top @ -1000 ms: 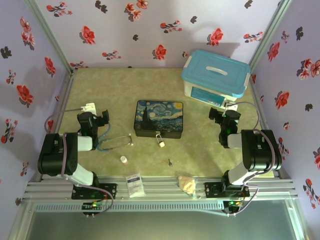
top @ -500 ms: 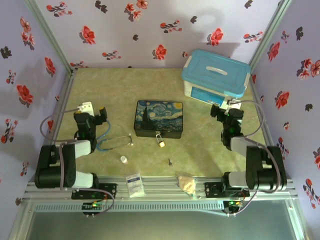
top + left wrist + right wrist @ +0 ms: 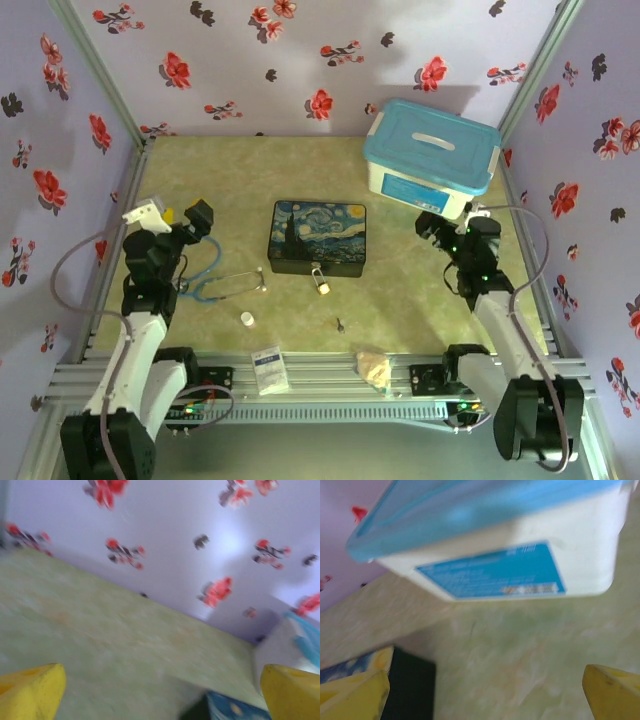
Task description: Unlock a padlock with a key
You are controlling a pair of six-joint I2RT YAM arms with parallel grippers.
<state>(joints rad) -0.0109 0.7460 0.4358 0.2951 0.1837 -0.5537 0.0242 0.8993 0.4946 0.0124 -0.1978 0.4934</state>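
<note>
**At the table's sides, both grippers wide open**

We see the left gripper and the right gripper spread, holding nothing. The padlock lies just beside the tin's near side. The key lies nearer, well apart from both arms. We fear the thin key skidding when pinched.

The padlock lies on the green table just in front of a starry-night tin. The key lies apart from it, nearer the arms. The left gripper hangs over a stethoscope, and the right gripper hovers beside a blue-lidded box. A small white cylinder stands near the stethoscope.
</note>
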